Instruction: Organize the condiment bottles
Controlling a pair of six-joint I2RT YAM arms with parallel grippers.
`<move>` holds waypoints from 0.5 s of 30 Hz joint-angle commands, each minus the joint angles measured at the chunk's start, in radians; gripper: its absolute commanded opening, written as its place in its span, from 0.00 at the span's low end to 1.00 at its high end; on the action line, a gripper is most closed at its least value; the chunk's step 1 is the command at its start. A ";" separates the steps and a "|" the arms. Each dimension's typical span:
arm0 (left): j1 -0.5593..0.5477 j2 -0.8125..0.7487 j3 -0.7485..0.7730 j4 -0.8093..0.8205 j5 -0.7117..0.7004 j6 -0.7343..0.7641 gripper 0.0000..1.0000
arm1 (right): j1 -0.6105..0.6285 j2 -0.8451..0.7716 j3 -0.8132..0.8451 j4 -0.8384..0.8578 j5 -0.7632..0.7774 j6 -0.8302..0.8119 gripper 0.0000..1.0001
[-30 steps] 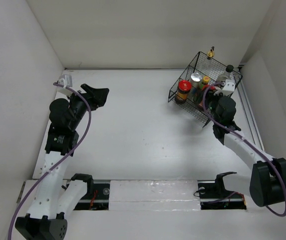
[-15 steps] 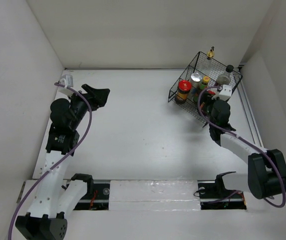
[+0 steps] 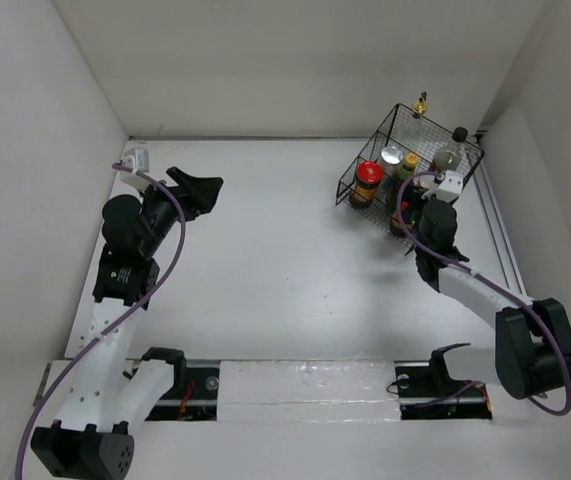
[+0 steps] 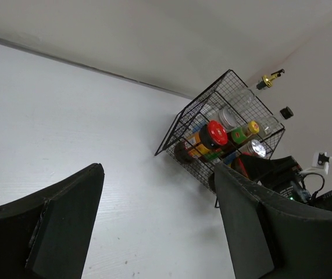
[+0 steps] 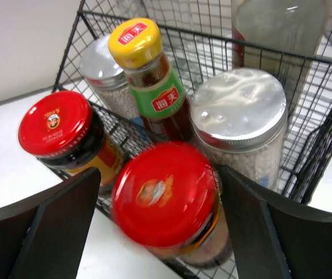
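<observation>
The black wire basket (image 3: 350,190) stands at the far right and holds the condiment bottles. In the right wrist view I see a red-capped jar (image 5: 55,122), a yellow-capped green-labelled bottle (image 5: 151,81), two silver-lidded jars (image 5: 238,107) (image 5: 99,61) and a clear bottle (image 5: 276,29). A second red-capped jar (image 5: 164,195) is blurred and tilted at the basket's near edge. My right gripper (image 5: 160,221) is open around it, with a gap on the left side. The gold-topped bottle (image 3: 420,103) is at the basket's far corner. My left gripper (image 3: 205,190) is open and empty at the far left.
White walls close in the table on the left, back and right. The basket (image 4: 183,125) also shows in the left wrist view, with the right arm (image 4: 282,174) just beside it. A rail with both arm bases runs along the near edge (image 3: 305,385).
My right gripper has moved down at the basket's near edge. The left gripper has shifted slightly.
</observation>
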 commanded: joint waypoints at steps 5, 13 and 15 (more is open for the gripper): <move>0.005 -0.006 -0.005 0.055 0.017 -0.005 0.73 | 0.001 -0.086 0.033 -0.067 0.008 0.044 0.90; 0.005 0.008 -0.005 0.055 0.050 0.007 1.00 | 0.035 -0.267 0.102 -0.165 -0.001 0.024 0.94; 0.005 0.023 -0.005 0.055 0.069 0.007 1.00 | 0.049 -0.302 0.134 -0.233 -0.027 0.012 1.00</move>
